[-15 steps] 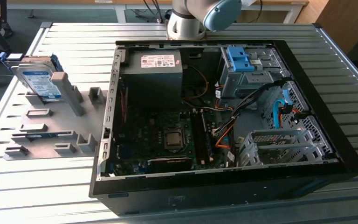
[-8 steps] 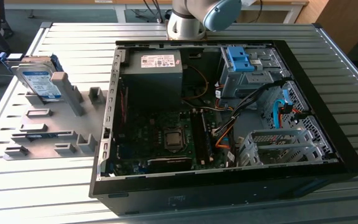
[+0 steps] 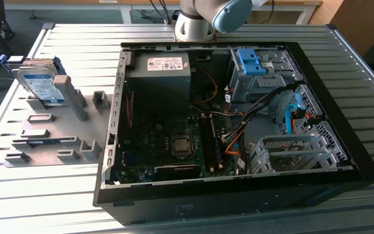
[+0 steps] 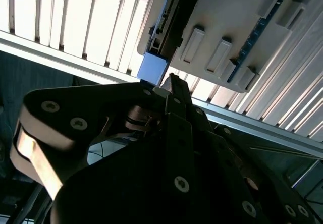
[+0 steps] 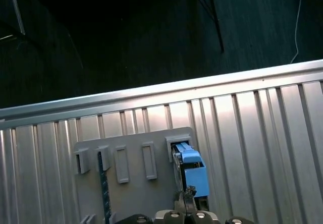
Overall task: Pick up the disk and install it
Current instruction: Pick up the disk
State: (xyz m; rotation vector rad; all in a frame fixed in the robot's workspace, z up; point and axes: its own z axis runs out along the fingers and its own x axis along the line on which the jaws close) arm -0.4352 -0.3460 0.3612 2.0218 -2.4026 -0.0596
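Disk [image 3: 41, 84] stands on edge, tilted, in a slot of the grey fixture [image 3: 50, 141], near the worktop [image 3: 44, 204] far corner on the exterior view's left; not yet picked. The open computer case [image 3: 362, 168], mid-worktop, holds a motherboard [image 3: 167, 141], grey power supply [image 3: 161, 73], cables, a blue bracket [image 3: 252, 61] by its far wall, and a silver drive cage [image 3: 291, 151].

Second wrist view: pincer [image 4: 169, 85] just beside the disk [image 4: 151, 68] blue end. Together, holding nothing.

First wrist view: pincer [image 5: 187, 192] near the disk [image 5: 193, 171], roughly in line with it.

Judgement: this is the pick step. The grip should sit square on the rail sides and lift along the slot, not sideways, to avoid jamming.
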